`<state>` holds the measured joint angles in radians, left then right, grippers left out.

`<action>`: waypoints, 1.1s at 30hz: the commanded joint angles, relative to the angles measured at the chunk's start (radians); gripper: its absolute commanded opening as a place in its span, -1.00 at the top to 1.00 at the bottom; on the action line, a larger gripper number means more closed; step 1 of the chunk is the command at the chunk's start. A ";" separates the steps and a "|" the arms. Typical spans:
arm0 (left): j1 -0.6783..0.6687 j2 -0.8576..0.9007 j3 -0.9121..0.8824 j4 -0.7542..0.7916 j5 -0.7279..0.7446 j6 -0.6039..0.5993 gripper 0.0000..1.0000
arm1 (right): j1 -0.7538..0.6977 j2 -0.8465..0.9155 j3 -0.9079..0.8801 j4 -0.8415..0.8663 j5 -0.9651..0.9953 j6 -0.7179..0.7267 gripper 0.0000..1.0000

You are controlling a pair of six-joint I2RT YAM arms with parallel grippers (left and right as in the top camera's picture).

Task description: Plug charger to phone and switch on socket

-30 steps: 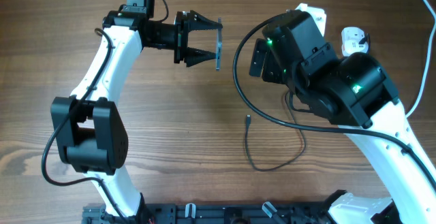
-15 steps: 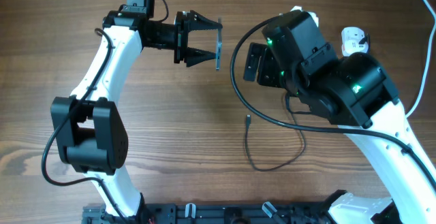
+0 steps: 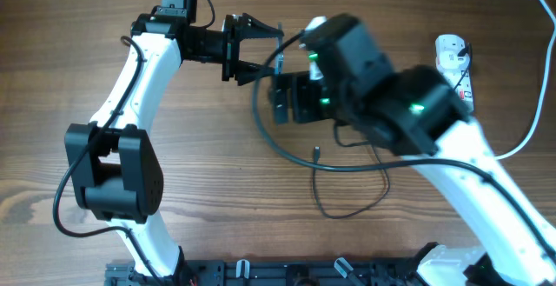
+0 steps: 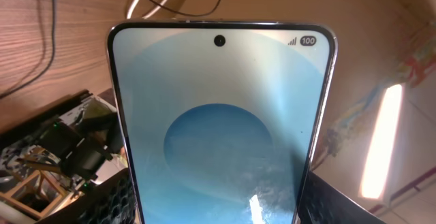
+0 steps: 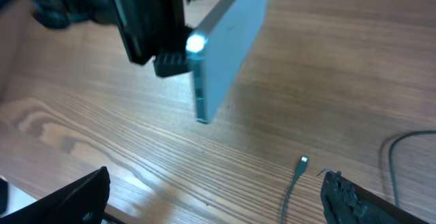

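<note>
My left gripper (image 3: 265,53) is shut on the phone (image 3: 278,58) and holds it edge-on above the table. In the left wrist view the cyan screen (image 4: 221,129) fills the frame between the two fingers (image 4: 112,197). My right gripper (image 3: 278,103) is open and empty, just beside the phone. In the right wrist view the phone (image 5: 228,47) hangs ahead of it, and the charger's connector tip (image 5: 303,161) lies on the wood between its open jaws. From overhead the charger (image 3: 317,154) lies in a loop at centre. The white socket (image 3: 450,53) lies at the far right.
A white lead (image 3: 543,77) runs down the table's right edge from the top corner. The right arm's thick black cable (image 3: 261,121) arcs over the table centre, above the charger. A black rail (image 3: 261,273) lies along the front edge.
My right arm has swung left, away from the socket, and its gripper now sits close beside the held phone. The left arm and the phone have not moved.
</note>
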<state>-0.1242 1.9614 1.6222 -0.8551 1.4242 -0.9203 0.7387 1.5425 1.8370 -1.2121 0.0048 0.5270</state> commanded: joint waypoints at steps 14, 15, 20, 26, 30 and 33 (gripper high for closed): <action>0.004 -0.038 0.001 0.003 -0.031 -0.062 -0.41 | 0.056 0.176 0.020 0.166 0.281 0.158 -0.35; 0.004 -0.038 0.001 0.003 -0.031 -0.065 -0.41 | 0.056 0.176 0.020 0.176 0.293 0.157 -0.35; 0.004 -0.038 0.001 0.003 -0.031 -0.114 -0.41 | 0.056 0.176 0.020 0.191 0.317 0.157 -0.10; 0.003 -0.038 0.001 0.003 -0.027 -0.136 -0.40 | 0.056 0.188 0.020 0.198 0.310 0.157 -0.08; 0.002 -0.038 0.001 0.003 -0.026 -0.136 -0.40 | 0.056 0.189 0.020 0.209 0.310 0.156 -0.07; 0.002 -0.038 0.001 0.003 -0.019 -0.136 -0.40 | 0.056 0.189 0.020 0.209 0.317 0.156 0.02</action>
<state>-0.1242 1.9614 1.6222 -0.8547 1.3655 -1.0462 0.7895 1.7168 1.8370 -1.0077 0.2943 0.6804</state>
